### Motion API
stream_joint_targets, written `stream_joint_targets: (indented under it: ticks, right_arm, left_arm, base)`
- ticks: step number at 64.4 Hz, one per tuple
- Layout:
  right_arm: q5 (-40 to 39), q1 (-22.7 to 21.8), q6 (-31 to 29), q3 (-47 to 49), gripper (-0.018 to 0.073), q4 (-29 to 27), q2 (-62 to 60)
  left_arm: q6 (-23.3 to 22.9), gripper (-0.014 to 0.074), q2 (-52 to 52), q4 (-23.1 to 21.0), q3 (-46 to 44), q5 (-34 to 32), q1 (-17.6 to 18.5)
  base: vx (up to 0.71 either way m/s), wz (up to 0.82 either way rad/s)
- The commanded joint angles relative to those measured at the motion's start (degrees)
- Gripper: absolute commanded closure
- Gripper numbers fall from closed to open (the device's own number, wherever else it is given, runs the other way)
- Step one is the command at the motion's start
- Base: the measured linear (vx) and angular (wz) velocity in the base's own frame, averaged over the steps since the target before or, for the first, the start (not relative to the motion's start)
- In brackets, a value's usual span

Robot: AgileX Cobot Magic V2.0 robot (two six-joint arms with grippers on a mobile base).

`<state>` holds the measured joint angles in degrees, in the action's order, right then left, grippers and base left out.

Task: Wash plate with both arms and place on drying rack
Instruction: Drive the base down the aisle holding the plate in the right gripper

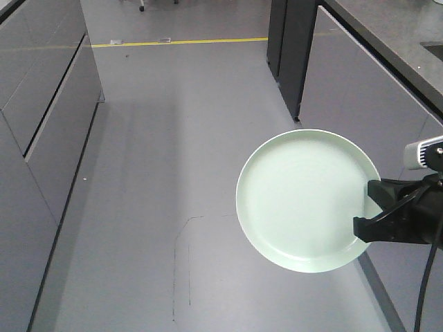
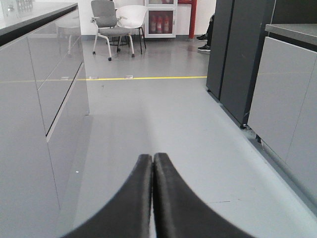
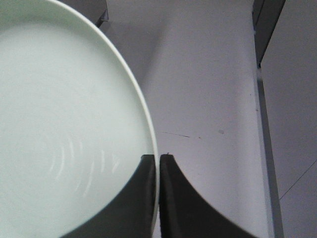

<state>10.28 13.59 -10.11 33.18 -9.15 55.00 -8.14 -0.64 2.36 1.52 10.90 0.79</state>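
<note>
The pale mint-green plate (image 1: 308,199) hangs in the air over the grey floor, its face turned toward the front camera. My right gripper (image 1: 372,207) is shut on the plate's right rim; in the right wrist view its gripper (image 3: 158,161) pinches the thin rim, with the plate (image 3: 64,129) filling the left half. My left gripper (image 2: 152,157) is shut with nothing between its fingers and points down the aisle; it does not show in the front view. The drying rack is out of view.
Grey cabinets (image 1: 48,131) line the left of the aisle. On the right stand a dark tall unit (image 1: 294,48) and a counter with a dark top (image 1: 394,41). A yellow floor line (image 1: 180,43) crosses ahead. Chairs (image 2: 116,25) stand far back.
</note>
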Motion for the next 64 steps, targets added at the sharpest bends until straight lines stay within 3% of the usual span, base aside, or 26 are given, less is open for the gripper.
stream_joint_targets:
  ticks: [1, 64]
  right_arm:
    - [-4.25, -0.15, -0.41, 1.51, 0.0564, -0.17, -0.85]
    - [-4.25, -0.15, -0.41, 1.51, 0.0564, -0.17, -0.85]
  left_arm:
    - [0.03, 0.0593, -0.92, -0.07, 0.85, -3.81, 0.49]
    - [0.03, 0.0593, -0.92, -0.07, 0.85, -3.81, 0.49]
  base:
    - [0.13, -0.05]
    - [0.13, 0.01]
